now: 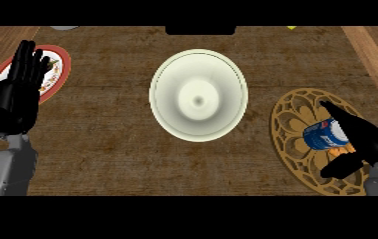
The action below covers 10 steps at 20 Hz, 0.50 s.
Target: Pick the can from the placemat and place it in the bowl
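head view. the can [323, 135], blue with a pale end, sat on the ornate round placemat [291, 120] at the right of the counter [111, 153], well apart from the cream bowl [221, 78] at centre. the right hand [362, 138] lay over the placemat's outer side with the can between its thumb and its fingers [336, 114]. these were spread wide, one above and one below the can, and were not seen curled round it, so the can was judged bracketed rather than held. whether the can stood upright or leaned could not be told. the left hand [18, 90] rested open, fingers up, at the left edge over a red-rimmed plate [65, 63]. handling, as a judgement: a can is stiff and smooth-walled, and whether this one was full or empty could not be told. it would likely slip if pinched at the rims. the curved side wall at mid-height, thumb opposite fingers, looked the best place to take hold.
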Available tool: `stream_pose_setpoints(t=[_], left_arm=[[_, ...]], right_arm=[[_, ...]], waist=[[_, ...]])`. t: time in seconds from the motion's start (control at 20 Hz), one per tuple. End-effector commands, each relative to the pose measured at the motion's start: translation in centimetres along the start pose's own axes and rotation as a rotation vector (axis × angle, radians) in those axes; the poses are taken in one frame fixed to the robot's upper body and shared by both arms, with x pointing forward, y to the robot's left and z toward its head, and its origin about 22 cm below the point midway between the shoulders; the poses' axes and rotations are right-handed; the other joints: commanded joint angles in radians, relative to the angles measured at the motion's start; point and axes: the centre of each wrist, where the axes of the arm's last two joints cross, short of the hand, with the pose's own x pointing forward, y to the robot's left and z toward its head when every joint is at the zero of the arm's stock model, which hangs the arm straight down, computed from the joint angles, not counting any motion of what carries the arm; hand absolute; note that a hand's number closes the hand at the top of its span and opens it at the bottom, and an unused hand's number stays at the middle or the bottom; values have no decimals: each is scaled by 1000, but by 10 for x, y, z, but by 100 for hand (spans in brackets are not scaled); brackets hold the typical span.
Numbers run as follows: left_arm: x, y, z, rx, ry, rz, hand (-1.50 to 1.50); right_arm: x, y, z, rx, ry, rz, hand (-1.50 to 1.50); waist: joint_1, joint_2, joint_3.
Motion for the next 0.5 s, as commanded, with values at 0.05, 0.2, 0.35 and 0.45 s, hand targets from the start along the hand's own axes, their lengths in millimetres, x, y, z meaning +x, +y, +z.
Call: stream_pose_setpoints(t=[0.05,0.2,0.35,0.45], left_arm=[[6,5,-5,-11,-12,11,0],[5,5,1,0,7,-2,0],[10,6,-1,5,-10,7,0],[9,6,-1,0,-1,4,0]], right_arm=[[-15,-4,-13,21,29,-4,-150],[-1,17,-19,-19,-29,27,150],[-7,21,-23,-100,-67,39,150],[-6,17,-8,-106,-71,49,150]], waist=[[0,1,2],[1,1,2],[1,1,2],[-2,1,2]])
